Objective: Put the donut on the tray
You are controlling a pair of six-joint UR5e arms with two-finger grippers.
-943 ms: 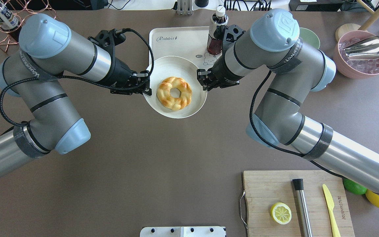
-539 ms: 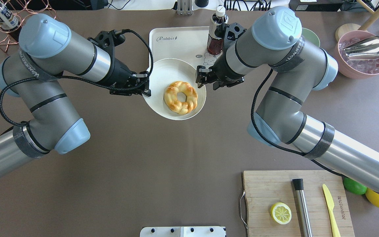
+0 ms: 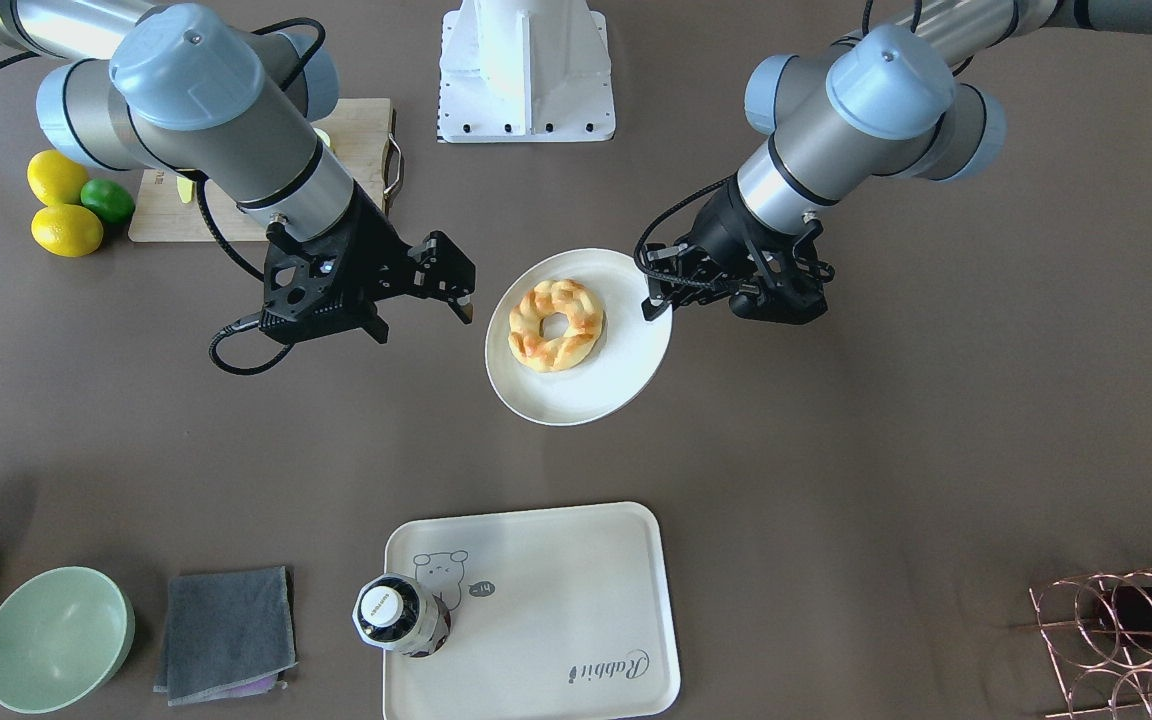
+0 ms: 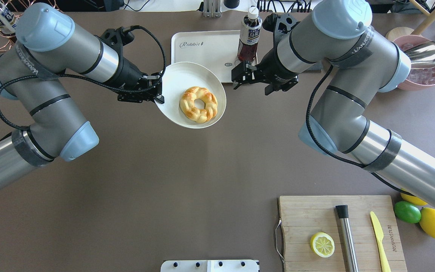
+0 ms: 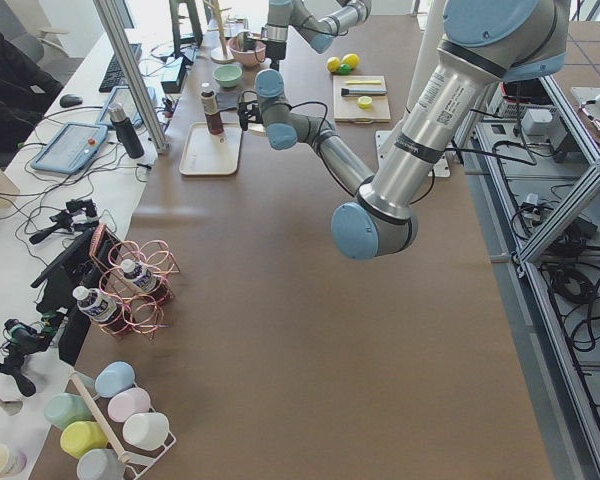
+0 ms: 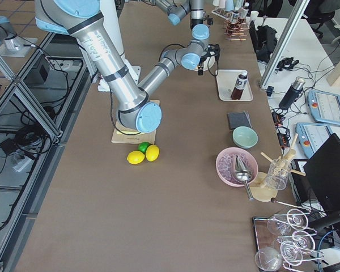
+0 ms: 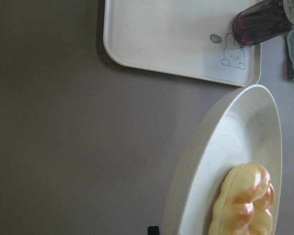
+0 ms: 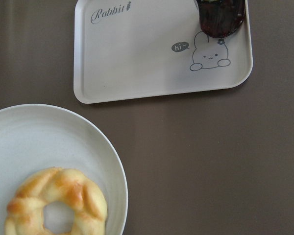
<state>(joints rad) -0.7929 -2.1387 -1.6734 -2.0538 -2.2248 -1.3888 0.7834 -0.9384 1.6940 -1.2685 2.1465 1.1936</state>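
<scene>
donut [image 4: 198,104]: sat on the round plate [image 4: 179,73], off-centre, toward the rim away from the held side. Not on the tray [image 4: 202,56] yet.
plate: gripped at one rim only. Overhead it overlapped the tray's near edge, but the front view showed it well apart, so I read it as lifted.
left gripper [image 4: 159,99]: pinched on the plate's rim.
right gripper [image 4: 250,84]: jaws spread, nothing in them, moving away beside the plate, on the robot's right.
change: a second ago the right gripper was at the plate's opposite rim. It had since let go and backed off upward and to the robot's right. The plate had shifted to the robot's left and the donut had slid from centre.
tray: bottle stood on its bear corner, the rest was free.
meaning: the donut was already being carried, on the plate in the left gripper. I judged the right gripper was now free to take it.
</scene>
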